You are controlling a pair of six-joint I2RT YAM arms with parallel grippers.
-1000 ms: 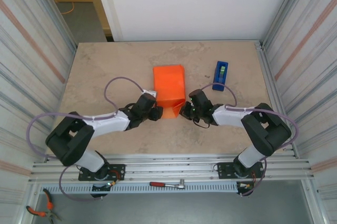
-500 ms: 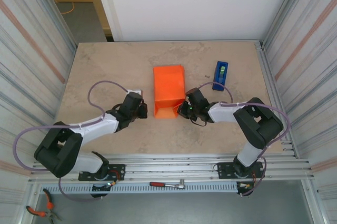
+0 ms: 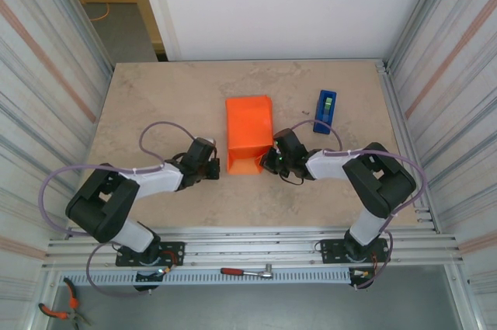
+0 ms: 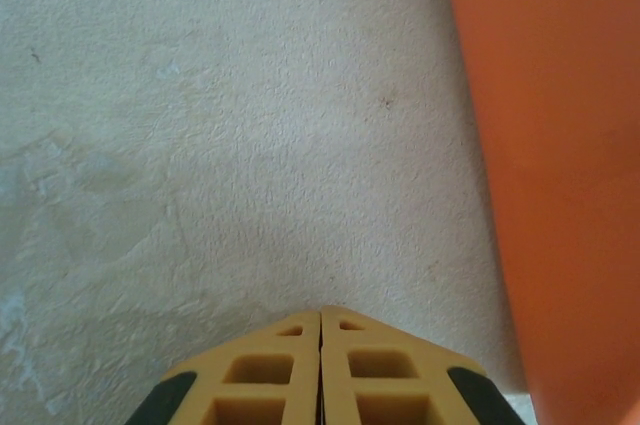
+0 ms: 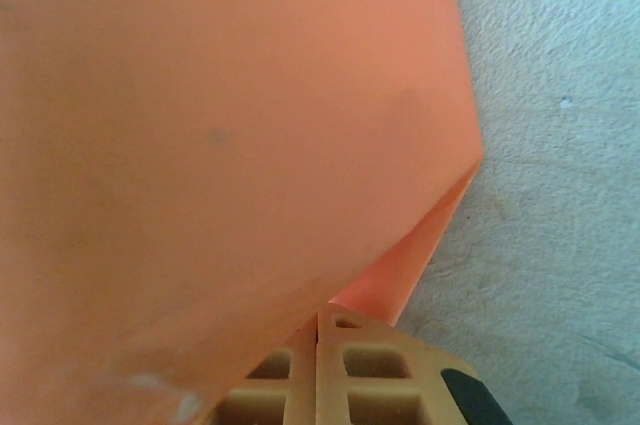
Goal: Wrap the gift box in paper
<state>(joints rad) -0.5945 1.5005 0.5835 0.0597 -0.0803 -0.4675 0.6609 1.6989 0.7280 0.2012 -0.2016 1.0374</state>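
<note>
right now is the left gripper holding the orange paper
No, the left gripper is shut on nothing, with the paper off to its side.

Smooth matt orange paper (image 3: 248,132), rough mottled stone-look table (image 3: 155,105), blue plastic tape dispenser (image 3: 326,111)

top: high overhead, whole table (image 3: 155,105) | both wrists: close, low, facing down | shared: paper (image 3: 247,120)

A pale, marbled beige table (image 3: 155,97) carries a folded-up bundle of orange paper (image 3: 248,132) near its middle and, well apart toward the far right, a small blue tape dispenser (image 3: 326,111) standing upright on the surface.
</note>
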